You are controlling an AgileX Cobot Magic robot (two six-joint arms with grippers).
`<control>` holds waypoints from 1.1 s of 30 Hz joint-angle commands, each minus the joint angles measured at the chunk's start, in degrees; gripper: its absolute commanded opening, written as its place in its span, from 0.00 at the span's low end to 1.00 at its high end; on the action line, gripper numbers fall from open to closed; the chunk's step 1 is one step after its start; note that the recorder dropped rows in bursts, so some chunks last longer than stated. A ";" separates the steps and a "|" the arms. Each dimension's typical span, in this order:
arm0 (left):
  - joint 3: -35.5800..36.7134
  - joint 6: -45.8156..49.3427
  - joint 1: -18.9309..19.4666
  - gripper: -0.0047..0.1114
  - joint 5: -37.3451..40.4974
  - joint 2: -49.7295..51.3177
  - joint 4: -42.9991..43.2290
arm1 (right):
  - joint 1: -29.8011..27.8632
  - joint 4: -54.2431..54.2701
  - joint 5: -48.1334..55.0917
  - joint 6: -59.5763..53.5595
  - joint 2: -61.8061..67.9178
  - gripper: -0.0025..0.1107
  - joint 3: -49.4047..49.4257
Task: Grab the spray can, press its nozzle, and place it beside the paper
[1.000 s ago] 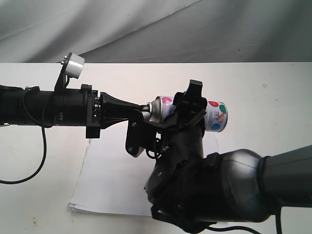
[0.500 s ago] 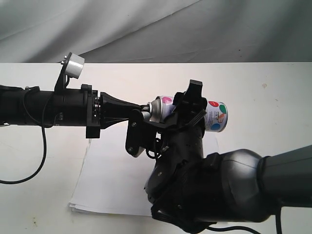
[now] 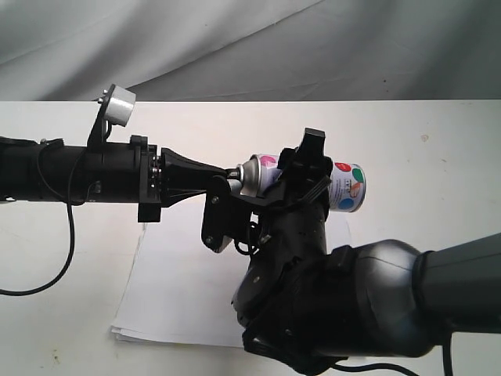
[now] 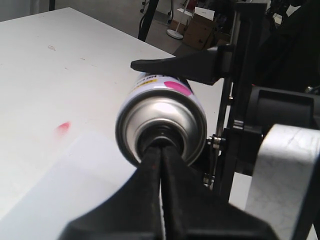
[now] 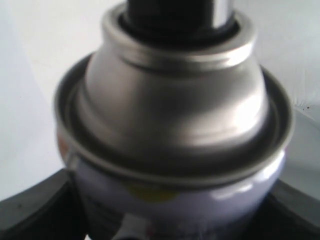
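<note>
The spray can [image 3: 349, 188] lies level in the air above the table, with my right gripper [image 3: 304, 174] shut round its body. Its silver dome [image 3: 251, 177] points left. My left gripper [image 3: 233, 172] is shut, and its joined tips touch the black nozzle [image 4: 161, 138] at the dome's centre. The left wrist view looks straight at the spray can [image 4: 162, 117] end-on behind my left gripper [image 4: 161, 149]. In the right wrist view the spray can [image 5: 175, 105] fills the picture, held by my right gripper [image 5: 170, 220]. The paper [image 3: 176, 290] lies on the table below both arms.
The white table [image 3: 438, 133] runs back to a grey cloth backdrop [image 3: 235, 47]. A small red mark [image 4: 63, 126] sits on the table near the paper [image 4: 65, 185]. A black cable [image 3: 69, 243] hangs from the left arm.
</note>
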 commanded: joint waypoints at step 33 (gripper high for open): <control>2.66 -2.32 7.31 0.04 2.32 -3.59 1.73 | -0.32 0.54 -4.85 15.36 -8.11 0.02 -0.95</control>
